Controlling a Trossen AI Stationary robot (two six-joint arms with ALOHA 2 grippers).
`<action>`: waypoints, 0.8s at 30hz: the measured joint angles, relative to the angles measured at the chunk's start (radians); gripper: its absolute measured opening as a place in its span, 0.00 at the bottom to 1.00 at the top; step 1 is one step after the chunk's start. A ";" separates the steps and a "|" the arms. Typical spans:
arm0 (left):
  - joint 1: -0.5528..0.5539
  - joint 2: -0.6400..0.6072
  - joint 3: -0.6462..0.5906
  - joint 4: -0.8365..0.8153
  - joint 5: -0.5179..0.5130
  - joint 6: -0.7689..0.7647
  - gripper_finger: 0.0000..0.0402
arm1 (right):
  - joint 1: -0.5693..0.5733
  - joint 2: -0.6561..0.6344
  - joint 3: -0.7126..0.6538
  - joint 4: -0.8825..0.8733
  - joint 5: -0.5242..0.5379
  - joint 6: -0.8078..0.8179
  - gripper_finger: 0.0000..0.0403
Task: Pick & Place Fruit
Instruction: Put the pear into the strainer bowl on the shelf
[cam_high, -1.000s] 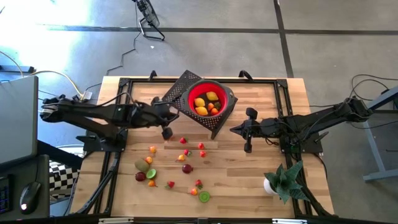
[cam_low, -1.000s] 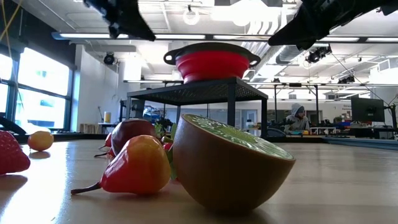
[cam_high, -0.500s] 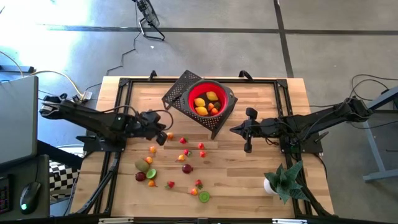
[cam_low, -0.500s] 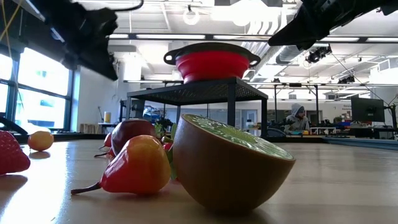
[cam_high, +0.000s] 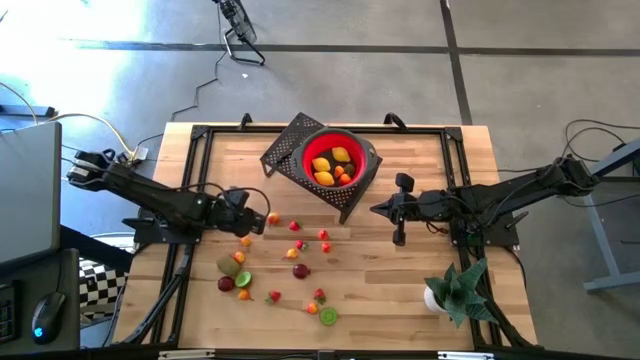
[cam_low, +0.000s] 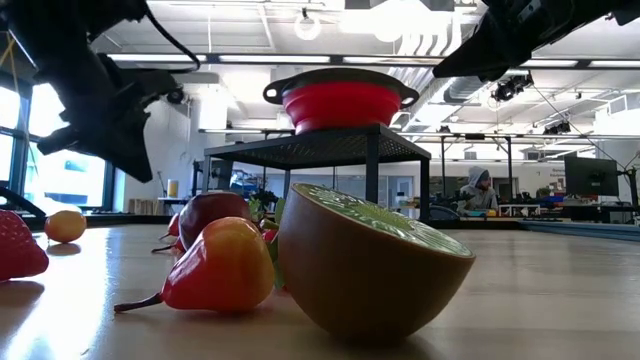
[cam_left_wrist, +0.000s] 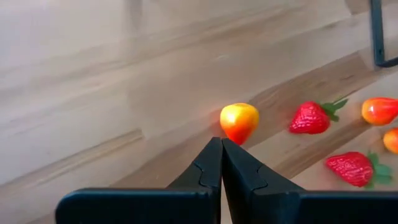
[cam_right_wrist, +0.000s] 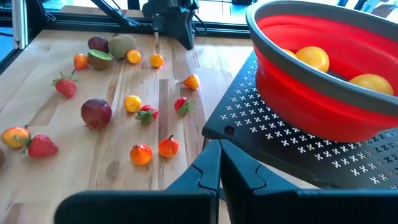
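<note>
Fruit (cam_left_wrist: 239, 121) upright, seemingly, just beyond closed left hand (cam_left_wrist: 221, 144), table (cam_left_wrist: 93, 93)

- The left tool (cam_high: 262, 224) has pulled away from the black stand (cam_high: 290, 140) and dropped lower toward the counter (cam_high: 400, 290).
- It now hangs closed just short of a small yellow-orange fruit (cam_left_wrist: 239, 121).
- Its arm has swung toward the counter's left edge.
</note>
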 joint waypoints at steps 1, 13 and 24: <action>0.000 0.007 -0.002 0.011 0.003 -0.004 0.01 | 0.000 0.000 0.000 0.000 0.000 -0.004 0.01; 0.001 0.031 -0.005 0.022 0.012 0.004 0.01 | 0.000 0.000 0.000 -0.016 0.000 -0.010 0.01; 0.001 0.031 -0.005 0.020 0.031 0.030 0.08 | 0.000 0.000 0.000 -0.016 0.000 -0.006 0.01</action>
